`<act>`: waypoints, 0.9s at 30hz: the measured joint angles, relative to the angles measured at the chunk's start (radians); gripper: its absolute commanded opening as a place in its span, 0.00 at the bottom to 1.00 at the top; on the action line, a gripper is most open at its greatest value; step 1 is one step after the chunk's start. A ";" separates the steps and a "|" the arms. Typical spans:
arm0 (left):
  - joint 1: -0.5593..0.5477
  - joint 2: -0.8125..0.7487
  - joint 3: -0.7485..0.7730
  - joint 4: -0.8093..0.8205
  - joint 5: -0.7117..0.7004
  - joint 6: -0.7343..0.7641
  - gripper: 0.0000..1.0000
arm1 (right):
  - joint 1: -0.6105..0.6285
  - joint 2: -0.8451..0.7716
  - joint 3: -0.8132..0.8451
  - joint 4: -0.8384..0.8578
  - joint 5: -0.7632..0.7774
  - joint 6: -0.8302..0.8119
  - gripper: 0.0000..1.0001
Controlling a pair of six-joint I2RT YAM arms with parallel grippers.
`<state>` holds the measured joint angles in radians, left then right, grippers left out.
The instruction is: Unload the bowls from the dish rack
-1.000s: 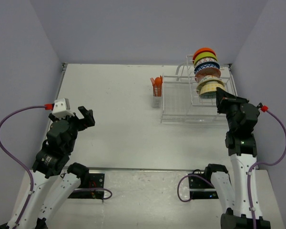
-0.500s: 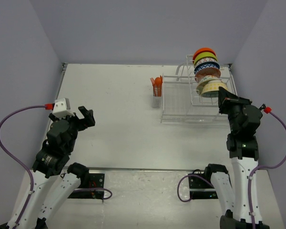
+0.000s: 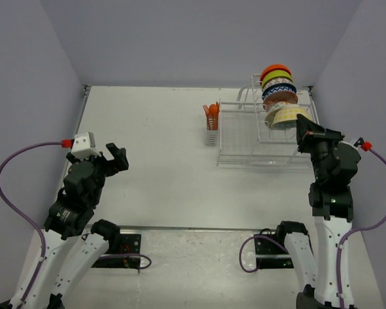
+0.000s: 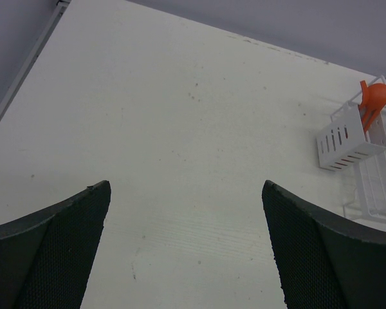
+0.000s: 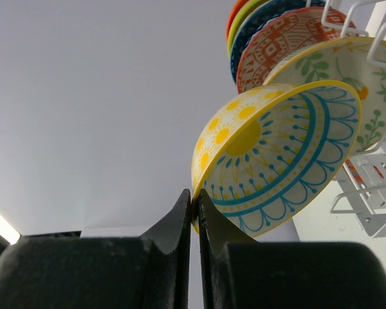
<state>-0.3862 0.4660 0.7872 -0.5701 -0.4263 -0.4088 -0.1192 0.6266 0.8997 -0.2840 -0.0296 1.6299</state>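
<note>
The white wire dish rack stands at the far right of the table, with several bowls on edge in its taller slotted section: orange, yellow-green, blue patterned, red-brown patterned and pale leaf-patterned. My right gripper is shut on the rim of the front yellow-rimmed bowl. In the right wrist view the jaws pinch that bowl's yellow rim; it sits tilted in front of the other bowls. My left gripper is open and empty above bare table at the left.
An orange utensil holder in a white slotted cup hangs on the rack's left side, also in the left wrist view. Grey walls close the table on three sides. The rack's low tray holds nothing I can see.
My right arm has risen a little with the yellow-rimmed bowl pinched in it. The left arm has not moved.
</note>
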 measured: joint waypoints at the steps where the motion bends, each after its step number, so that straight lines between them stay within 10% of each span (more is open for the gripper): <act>1: 0.000 0.000 0.000 0.000 0.000 0.000 1.00 | 0.000 -0.001 0.005 -0.001 -0.008 -0.003 0.00; 15: 0.000 -0.006 0.002 -0.001 -0.017 0.000 1.00 | 0.061 0.200 0.379 0.054 -0.485 -0.508 0.00; 21: 0.000 0.100 0.147 -0.047 0.017 -0.017 1.00 | 0.603 0.409 0.768 -0.217 -0.460 -1.079 0.00; 27: 0.001 0.294 0.521 -0.080 0.135 -0.024 1.00 | 1.010 0.514 0.731 -0.358 -0.032 -1.553 0.00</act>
<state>-0.3851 0.7605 1.3087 -0.6502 -0.2916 -0.4328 0.8906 1.1408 1.6306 -0.6422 -0.0620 0.0765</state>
